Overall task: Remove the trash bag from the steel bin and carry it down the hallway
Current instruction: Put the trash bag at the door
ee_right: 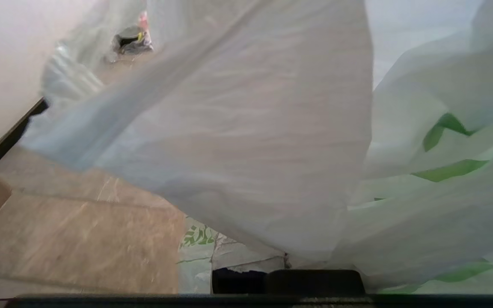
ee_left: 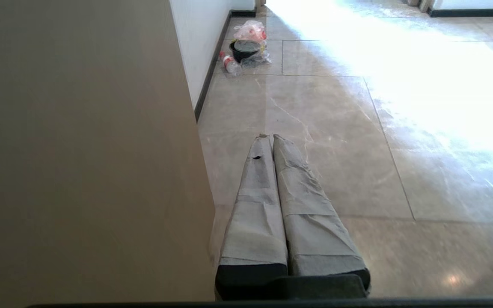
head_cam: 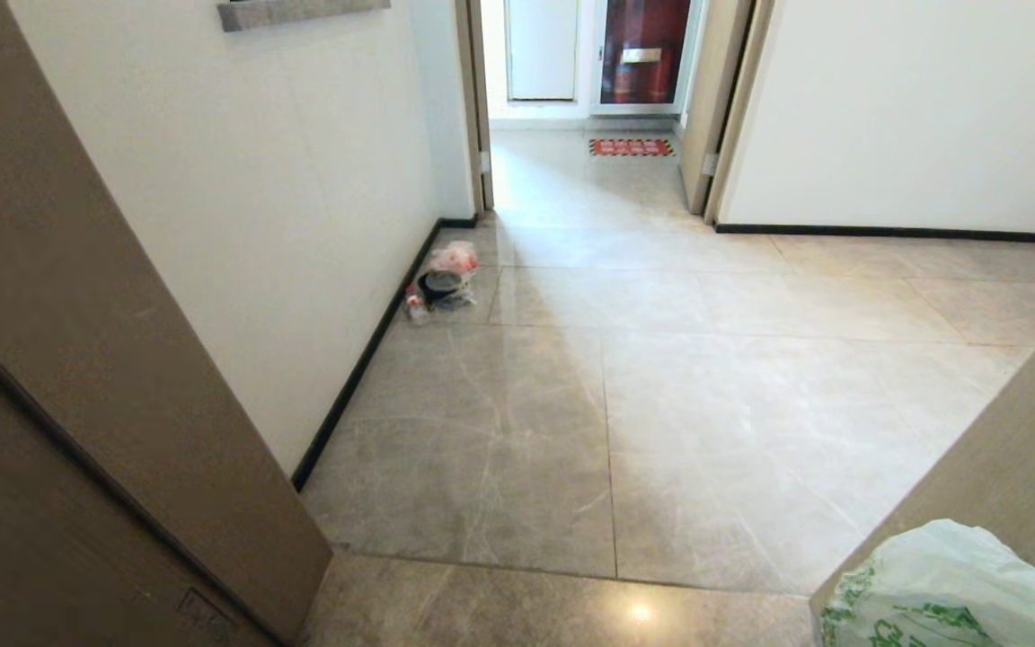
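Brown wooden door panels (head_cam: pixel 77 359) flanking near left and right; glossy beige-grey tiled hallway (head_cam: pixel 661 377) ahead, rubbish pile (head_cam: pixel 441 280) far left. Thin white green-printed trash bag (ee_right: pixel 238 141) near right, draped over clenched right gripper (ee_right: pixel 289 267); left gripper (ee_left: pixel 271 139) pressed closed, empty.

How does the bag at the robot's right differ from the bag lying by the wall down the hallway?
The trash bag is white with green print; the translucent bag shows red contents. The trash bag drapes over the right gripper, close to the robot; the translucent bag sits on the floor tiles against the baseboard, beside a dark round container. Both are thin crinkly plastic.
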{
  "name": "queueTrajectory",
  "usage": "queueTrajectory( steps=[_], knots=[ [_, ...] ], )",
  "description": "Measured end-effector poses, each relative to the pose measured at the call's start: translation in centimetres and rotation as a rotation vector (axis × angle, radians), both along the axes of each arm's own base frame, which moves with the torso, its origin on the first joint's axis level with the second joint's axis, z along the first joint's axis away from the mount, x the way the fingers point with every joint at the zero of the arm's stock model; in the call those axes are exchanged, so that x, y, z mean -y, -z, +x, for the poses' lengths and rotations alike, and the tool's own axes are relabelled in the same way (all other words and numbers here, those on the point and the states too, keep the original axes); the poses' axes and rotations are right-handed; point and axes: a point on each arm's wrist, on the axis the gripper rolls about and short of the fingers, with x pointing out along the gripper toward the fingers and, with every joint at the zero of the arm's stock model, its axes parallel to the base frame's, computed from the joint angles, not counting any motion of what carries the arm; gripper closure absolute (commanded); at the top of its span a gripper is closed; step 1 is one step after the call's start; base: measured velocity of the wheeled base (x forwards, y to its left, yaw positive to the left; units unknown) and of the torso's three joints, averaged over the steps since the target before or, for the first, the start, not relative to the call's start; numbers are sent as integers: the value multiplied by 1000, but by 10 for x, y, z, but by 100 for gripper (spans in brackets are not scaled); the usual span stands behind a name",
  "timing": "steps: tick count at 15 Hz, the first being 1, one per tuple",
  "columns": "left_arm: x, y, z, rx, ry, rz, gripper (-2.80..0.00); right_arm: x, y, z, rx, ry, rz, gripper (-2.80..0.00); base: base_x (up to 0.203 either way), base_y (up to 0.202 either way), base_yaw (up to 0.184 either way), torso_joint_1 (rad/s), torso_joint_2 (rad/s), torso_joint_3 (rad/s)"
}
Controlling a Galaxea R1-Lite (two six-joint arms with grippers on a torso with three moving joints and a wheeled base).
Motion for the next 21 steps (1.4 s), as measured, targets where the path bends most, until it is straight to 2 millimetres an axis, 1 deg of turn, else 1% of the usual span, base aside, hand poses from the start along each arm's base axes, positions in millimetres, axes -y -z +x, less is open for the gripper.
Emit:
queueTrajectory(
  steps=[21],
  knots=[
    [0,0,0,0,0,1,0,0,0,0,2,3,3,0,190,0,1,2,3,2]
  ],
)
